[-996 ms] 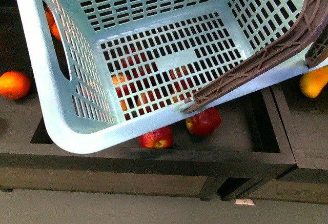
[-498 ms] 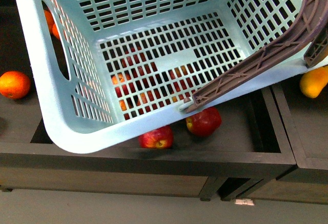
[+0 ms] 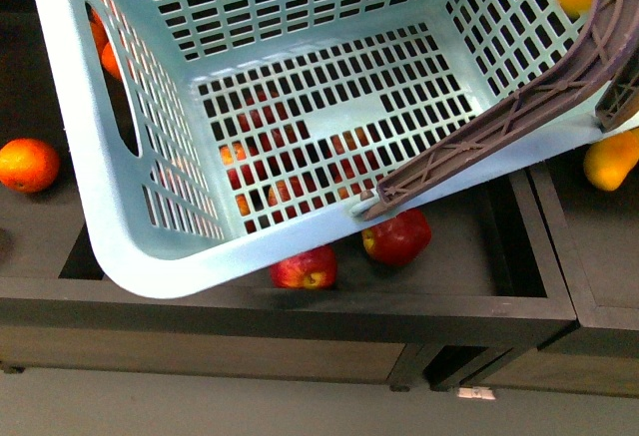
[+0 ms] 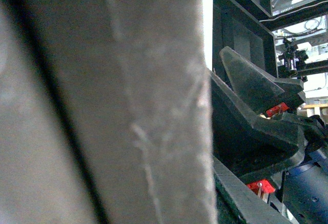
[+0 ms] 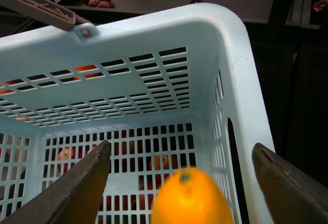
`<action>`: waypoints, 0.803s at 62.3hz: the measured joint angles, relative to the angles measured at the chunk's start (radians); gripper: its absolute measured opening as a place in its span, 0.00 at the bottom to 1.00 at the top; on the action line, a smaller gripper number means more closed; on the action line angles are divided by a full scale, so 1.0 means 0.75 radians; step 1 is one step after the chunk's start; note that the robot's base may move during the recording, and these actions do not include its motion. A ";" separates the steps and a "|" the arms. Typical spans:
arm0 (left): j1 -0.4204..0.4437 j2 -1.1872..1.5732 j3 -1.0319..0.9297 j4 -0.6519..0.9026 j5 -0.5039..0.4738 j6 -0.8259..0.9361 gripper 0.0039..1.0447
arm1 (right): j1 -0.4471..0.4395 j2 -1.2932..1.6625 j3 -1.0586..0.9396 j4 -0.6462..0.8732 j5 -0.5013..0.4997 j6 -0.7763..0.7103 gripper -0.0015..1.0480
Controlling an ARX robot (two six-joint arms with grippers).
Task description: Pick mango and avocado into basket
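Mango (image 5: pixel 190 198) loose between the wide-spread jaws of the right gripper (image 5: pixel 180 146), above the basket (image 3: pixel 110 207).

Over the dark table (image 3: pixel 300 318) the teal basket sits tilted, its floor bare; the avocado shows in no view. The mango is blurred and touches neither jaw, near the corner by the brown handle (image 3: pixel 499 127) — probably a drop. The risk: this close to the wall it could clip the rim or handle and bounce out among the red fruit (image 3: pixel 397 236) below. The left gripper (image 4: pixel 241 88) is crowded by a blurred surface — whether its jaws hold anything, I cannot tell.
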 joint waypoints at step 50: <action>-0.005 0.003 0.000 -0.001 0.007 -0.001 0.27 | -0.182 -0.414 -0.317 0.232 0.307 0.110 0.81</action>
